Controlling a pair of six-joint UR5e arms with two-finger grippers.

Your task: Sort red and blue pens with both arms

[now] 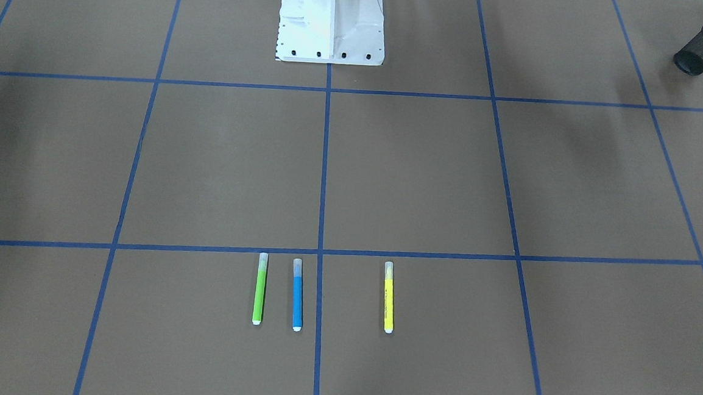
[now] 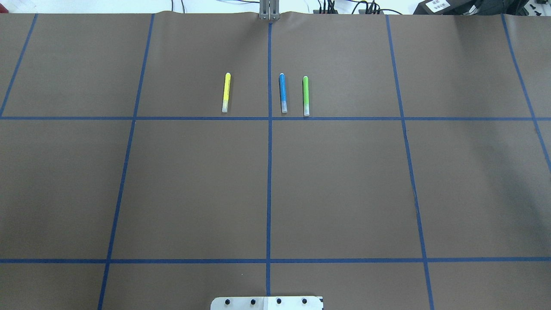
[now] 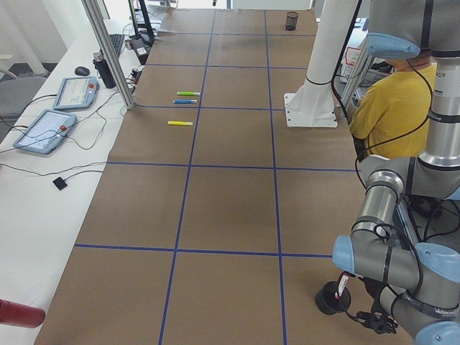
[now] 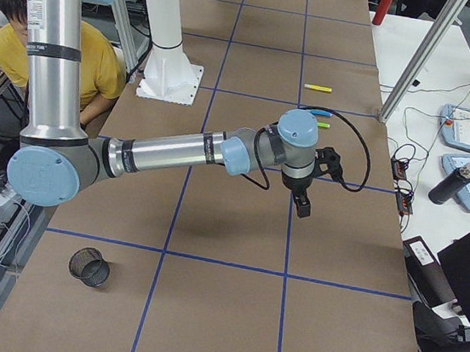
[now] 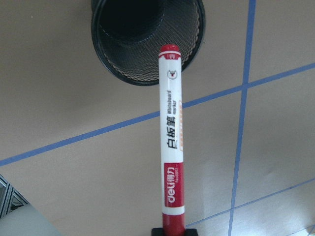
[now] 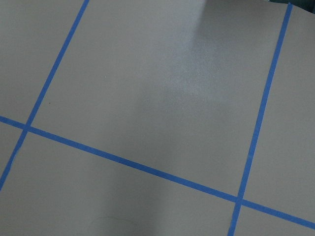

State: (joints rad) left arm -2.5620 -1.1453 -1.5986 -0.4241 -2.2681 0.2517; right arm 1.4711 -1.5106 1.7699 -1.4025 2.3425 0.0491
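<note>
One red marker (image 5: pixel 170 132), clamped in left hand (image 5: pixel 168 231), above mesh cup (image 5: pixel 123 69); right hand (image 4: pixel 302 207) unclear.

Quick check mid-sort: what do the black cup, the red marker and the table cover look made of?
The black cup looks like wire mesh, matt black; the table shows through its woven wall. The red marker seems plastic, fairly glossy, with a smooth white printed barrel and red ends. The table cover is probably brown paper, matt; its far edge is slightly wavy in the overhead view.
</note>
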